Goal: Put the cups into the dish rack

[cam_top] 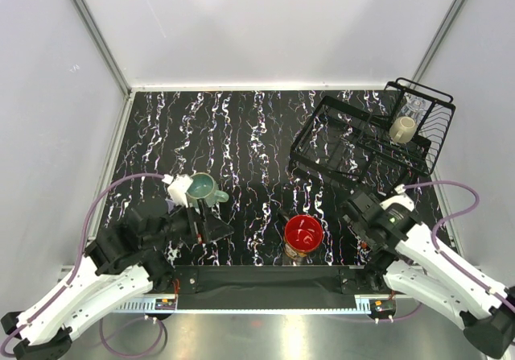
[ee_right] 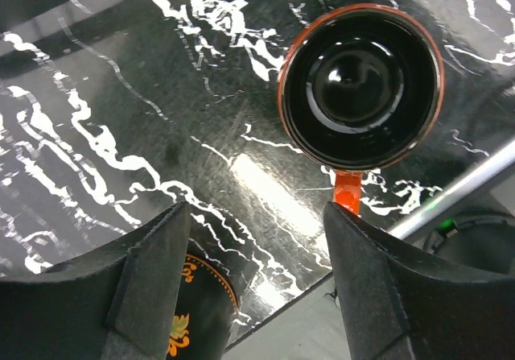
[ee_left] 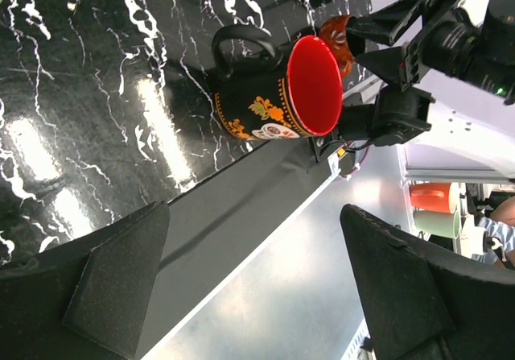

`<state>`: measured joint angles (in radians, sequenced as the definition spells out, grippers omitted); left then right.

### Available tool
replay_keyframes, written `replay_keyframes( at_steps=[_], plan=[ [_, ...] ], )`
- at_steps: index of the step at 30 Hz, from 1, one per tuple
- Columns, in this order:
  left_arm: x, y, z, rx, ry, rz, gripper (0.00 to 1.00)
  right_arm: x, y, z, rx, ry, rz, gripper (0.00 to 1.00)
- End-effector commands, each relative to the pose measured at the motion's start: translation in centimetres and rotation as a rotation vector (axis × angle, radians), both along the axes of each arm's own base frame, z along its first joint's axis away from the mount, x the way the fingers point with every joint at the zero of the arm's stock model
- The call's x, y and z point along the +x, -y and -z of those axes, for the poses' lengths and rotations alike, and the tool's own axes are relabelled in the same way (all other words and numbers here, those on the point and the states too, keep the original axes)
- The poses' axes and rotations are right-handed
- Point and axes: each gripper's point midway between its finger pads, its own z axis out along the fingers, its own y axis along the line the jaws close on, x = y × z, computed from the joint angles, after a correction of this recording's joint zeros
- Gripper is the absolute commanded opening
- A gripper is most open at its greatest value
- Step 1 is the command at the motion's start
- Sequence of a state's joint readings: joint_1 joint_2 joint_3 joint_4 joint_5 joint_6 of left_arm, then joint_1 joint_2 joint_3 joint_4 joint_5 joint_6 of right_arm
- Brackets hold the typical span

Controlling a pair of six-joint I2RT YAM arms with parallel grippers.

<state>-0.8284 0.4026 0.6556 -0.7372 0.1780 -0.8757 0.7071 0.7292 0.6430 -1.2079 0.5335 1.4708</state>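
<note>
Right gripper point(ee_right: 256, 223) is spread wide and empty, the small orange mug point(ee_right: 360, 86) upright just beyond its fingertips. Left gripper point(ee_left: 253, 215) gapes too, holding nothing; the red-inside dark mug point(ee_left: 273, 94) stands ahead of it. Beige mug point(cam_top: 404, 129) and clear glass point(cam_top: 414, 102) sit in the dish rack point(cam_top: 378, 146)

From behind, the top camera overlooks the whole table point(cam_top: 241, 134); the left wrist looks low across it, the right straight down — both close, sharing the red-lined mug point(ee_left: 310, 86).
</note>
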Motion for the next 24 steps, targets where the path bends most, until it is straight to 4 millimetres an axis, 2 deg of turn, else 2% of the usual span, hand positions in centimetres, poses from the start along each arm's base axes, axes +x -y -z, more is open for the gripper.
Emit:
replay_keyframes(
  at_steps=[1,7,9,11,12,18,24],
  plan=[
    [0.1,-0.2,-0.3,-0.008,0.037,-0.005,0.94,1.0,0.8,-1.3,-0.049,0.025,0.082,0.75],
    [0.0,-0.7,-0.5,-0.02,0.071,-0.01,0.95,1.0,1.7,-1.6,-0.063,0.053,0.151,0.61],
    [-0.1,-0.9,-0.5,-0.019,0.078,-0.008,0.95,1.0,2.3,-1.8,-0.091,0.046,0.165,0.61],
    [-0.3,-1.1,-0.5,-0.019,0.087,-0.003,0.96,0.9,3.5,-2.0,-0.151,0.04,0.184,0.61],
    [-0.3,-1.1,-0.5,-0.019,0.09,0.0,0.96,0.8,3.9,-1.8,-0.175,0.025,0.191,0.7],
    [-0.6,-1.3,-0.4,-0.019,0.117,0.014,0.96,2.6,3.3,-0.7,-0.208,0.008,0.065,0.74],
    [-0.8,-1.3,-0.3,-0.02,0.122,0.034,0.97,4.2,3.1,0.8,-0.18,-0.001,0.062,0.71]
  ],
)
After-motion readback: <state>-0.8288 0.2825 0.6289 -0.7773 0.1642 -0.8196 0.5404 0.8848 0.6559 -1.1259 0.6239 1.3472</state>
